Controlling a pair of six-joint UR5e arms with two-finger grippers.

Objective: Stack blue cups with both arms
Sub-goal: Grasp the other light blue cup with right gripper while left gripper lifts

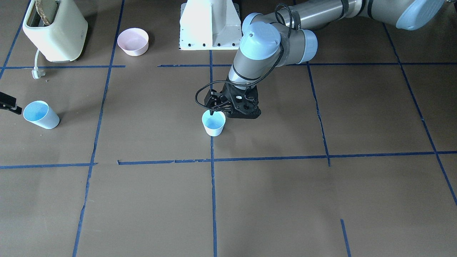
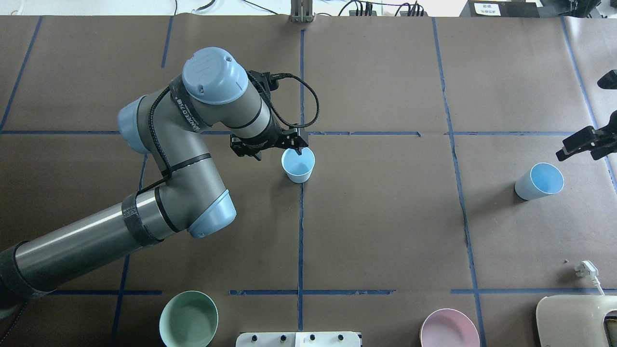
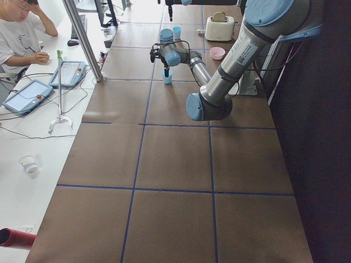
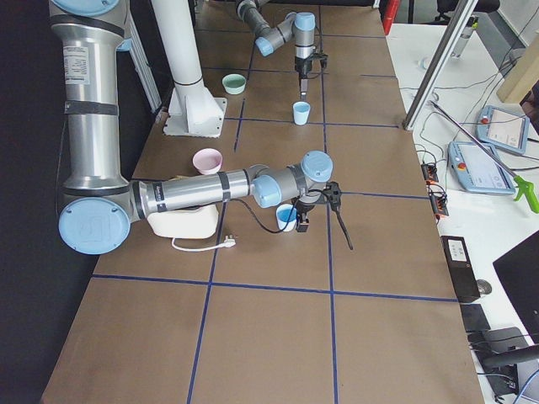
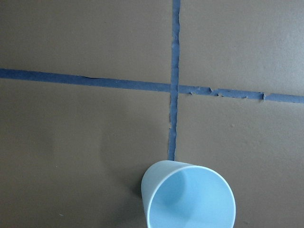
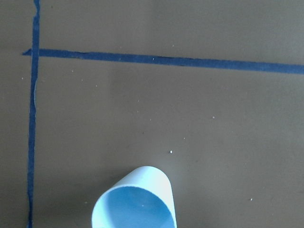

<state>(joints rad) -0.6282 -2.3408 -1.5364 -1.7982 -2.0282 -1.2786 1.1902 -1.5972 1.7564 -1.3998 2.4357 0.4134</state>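
One blue cup (image 1: 213, 124) stands upright on the centre tape line; it also shows in the overhead view (image 2: 298, 165) and at the bottom of the left wrist view (image 5: 189, 197). My left gripper (image 1: 215, 110) points down just over its rim, fingers apart, holding nothing. The second blue cup (image 1: 40, 115) stands at the table's right end, seen too from overhead (image 2: 539, 181) and in the right wrist view (image 6: 135, 202). My right gripper (image 2: 581, 143) hovers beside its rim, mostly cut off by the frame edge; it is wide open.
A pink bowl (image 1: 133, 41) and a cream toaster (image 1: 55, 30) with its plug (image 2: 587, 268) stand near the robot's right side. A mint-green bowl (image 2: 188, 319) sits near the white pedestal base (image 1: 210, 25). Blue tape lines grid the brown table.
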